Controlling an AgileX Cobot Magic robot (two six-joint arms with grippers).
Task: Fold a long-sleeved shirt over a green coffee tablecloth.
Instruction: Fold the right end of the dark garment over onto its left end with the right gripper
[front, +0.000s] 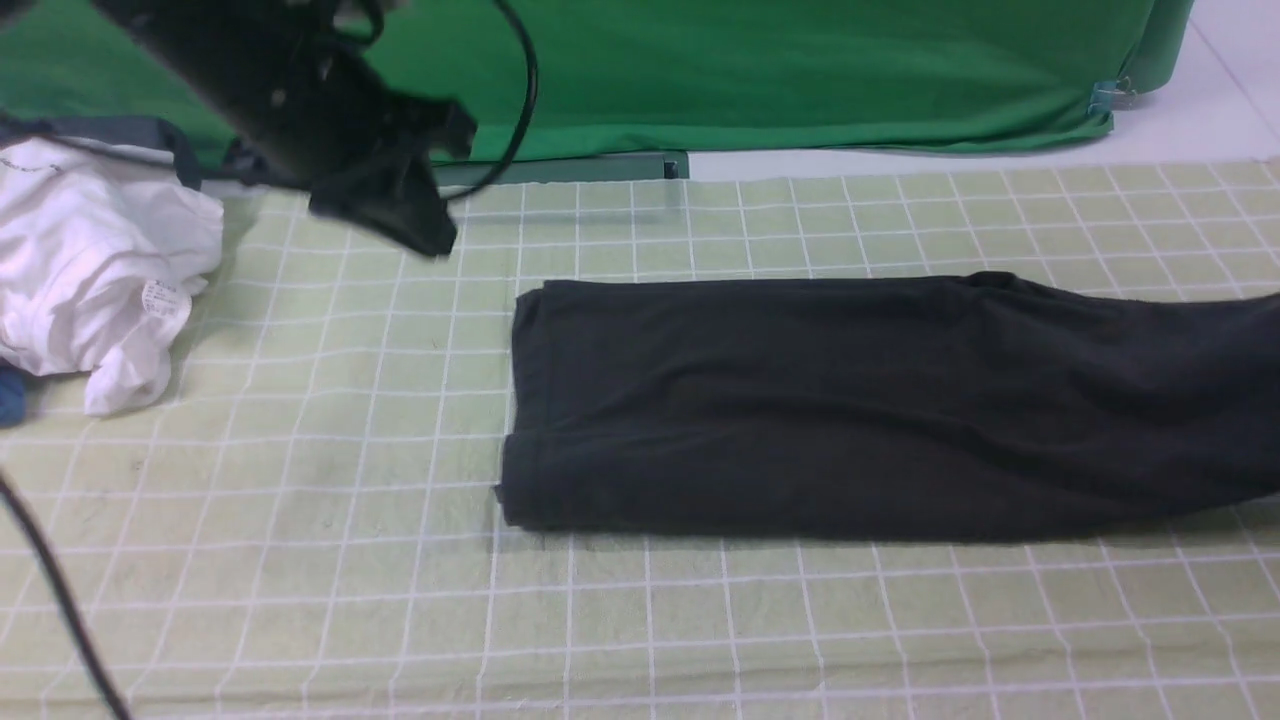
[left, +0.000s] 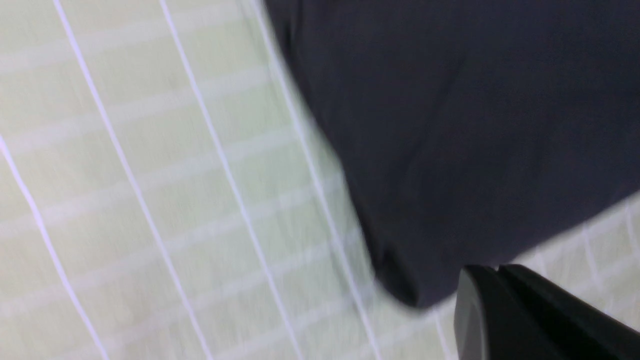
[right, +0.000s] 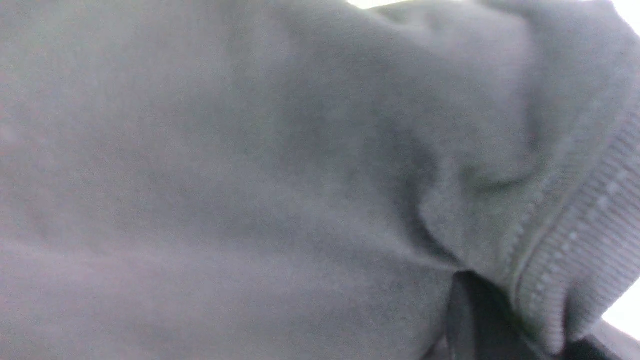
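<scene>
on the tablecloth (front: 300, 600), one shirt (front: 860, 400) lies folded into a long band. its straight short end faces left and its other end runs out of the front view's right edge. it is black, soft and matte, with shallow creases along its length and a rolled thickness at the near edge. the tablecloth is a single pale yellow-green sheet crossed by thin white lines that make squares, a little rumpled left of the shirt. well to the left of the shirt sits one white garment (front: 90, 270), crumpled in a heap, with a small label tag showing. behind the shirt hangs one plain bright green backdrop (front: 800, 70), smooth with a few drape folds.

there are two grippers, only one of them in the front view. the left gripper (front: 425, 225) is black and hard-edged. it hangs in the air up and left of the shirt's short end, apart from the cloth, its jaws together on nothing. its own wrist view, blurred, shows the shirt's rounded corner and the grid beside it. the right gripper (right: 470, 320) appears only in the right wrist view, as one dark finger amid grey-looking knit. the shirt's ribbed edge is draped over it and creases draw in toward it, so it looks clamped on the shirt.
</scene>
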